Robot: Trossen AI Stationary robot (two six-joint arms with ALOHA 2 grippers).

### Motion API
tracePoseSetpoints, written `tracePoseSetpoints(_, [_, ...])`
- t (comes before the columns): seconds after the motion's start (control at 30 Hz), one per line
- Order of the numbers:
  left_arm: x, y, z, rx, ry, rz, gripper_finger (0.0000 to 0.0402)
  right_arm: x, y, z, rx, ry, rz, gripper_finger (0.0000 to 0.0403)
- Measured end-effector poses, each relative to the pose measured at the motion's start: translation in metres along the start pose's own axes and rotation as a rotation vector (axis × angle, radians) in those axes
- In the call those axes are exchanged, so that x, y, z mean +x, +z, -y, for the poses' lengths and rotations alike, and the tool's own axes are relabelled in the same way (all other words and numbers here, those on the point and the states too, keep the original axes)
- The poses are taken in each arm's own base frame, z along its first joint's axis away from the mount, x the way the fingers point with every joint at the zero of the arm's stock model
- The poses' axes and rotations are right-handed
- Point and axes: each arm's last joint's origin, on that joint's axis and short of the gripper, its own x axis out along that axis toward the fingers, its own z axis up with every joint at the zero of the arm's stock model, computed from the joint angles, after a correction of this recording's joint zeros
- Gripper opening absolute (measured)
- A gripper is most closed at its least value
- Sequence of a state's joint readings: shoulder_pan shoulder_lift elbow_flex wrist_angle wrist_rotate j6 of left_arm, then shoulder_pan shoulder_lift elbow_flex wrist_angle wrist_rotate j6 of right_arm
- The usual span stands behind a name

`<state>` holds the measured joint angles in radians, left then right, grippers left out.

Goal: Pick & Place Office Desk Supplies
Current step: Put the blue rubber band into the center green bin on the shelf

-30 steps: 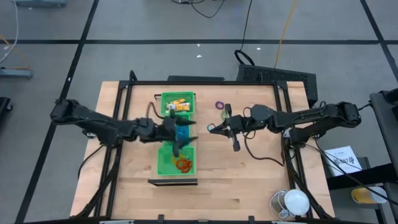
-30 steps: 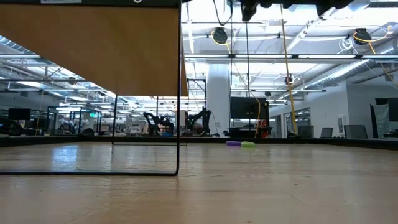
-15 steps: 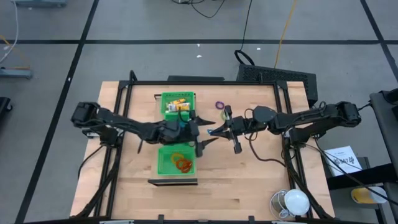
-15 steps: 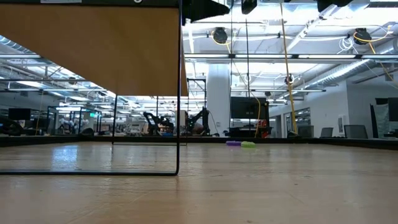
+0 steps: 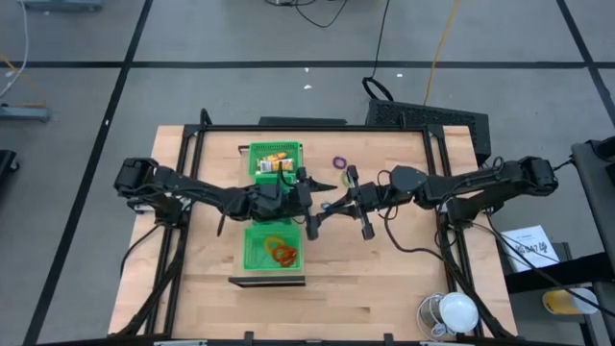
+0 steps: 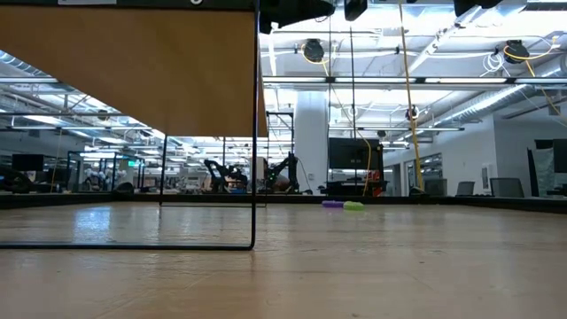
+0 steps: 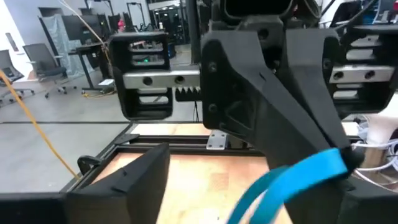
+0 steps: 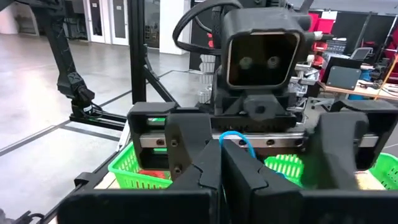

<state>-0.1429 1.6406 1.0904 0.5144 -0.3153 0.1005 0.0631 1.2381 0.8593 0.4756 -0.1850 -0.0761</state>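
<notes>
Blue loop (image 8: 236, 142) pinched in clenched right hand (image 5: 332, 205); spread left hand (image 5: 314, 205) facing it, nothing grasped. Loop best taken squarely before release over green tray (image 5: 252, 252).

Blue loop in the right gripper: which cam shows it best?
Left wrist view: the blue loop is large and pinched in the right gripper, whose fingers are shut. Right wrist view shows a thin arc above the fingers. High view barely shows it; low view doesn't.
</notes>
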Motion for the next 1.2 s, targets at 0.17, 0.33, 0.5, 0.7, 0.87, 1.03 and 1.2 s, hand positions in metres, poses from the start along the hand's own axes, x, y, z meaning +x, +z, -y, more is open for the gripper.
tracePoseSetpoints(0.17, [-0.001,0.001,0.005,0.029,-0.012,0.010,0.0203,0.000,0.000,0.000,-0.005,0.000,-0.002,0.0000])
tracePoseSetpoints(0.33, [-0.002,0.001,0.006,0.034,-0.021,0.012,0.0124,0.000,0.000,0.000,-0.011,-0.002,-0.004,0.0000])
tracePoseSetpoints(0.5, [-0.002,0.001,0.007,0.034,-0.028,0.011,0.0052,0.000,-0.001,0.000,0.001,-0.006,-0.008,0.0002])
tracePoseSetpoints(0.7, [-0.004,0.005,0.006,0.031,-0.101,0.024,0.0010,-0.003,0.003,-0.001,0.007,0.004,-0.001,0.0061])
tracePoseSetpoints(0.87, [-0.017,0.019,-0.001,0.025,-0.104,0.011,0.0007,-0.016,0.013,-0.001,0.004,-0.053,0.001,0.0132])
tracePoseSetpoints(1.03, [-0.038,0.038,-0.010,0.004,-0.108,-0.019,0.0010,-0.034,0.021,-0.001,0.018,-0.095,-0.040,0.0176])
tracePoseSetpoints(1.2, [-0.056,0.044,-0.016,0.000,-0.117,-0.103,0.0007,-0.046,0.022,-0.002,0.026,-0.135,-0.101,0.0189])
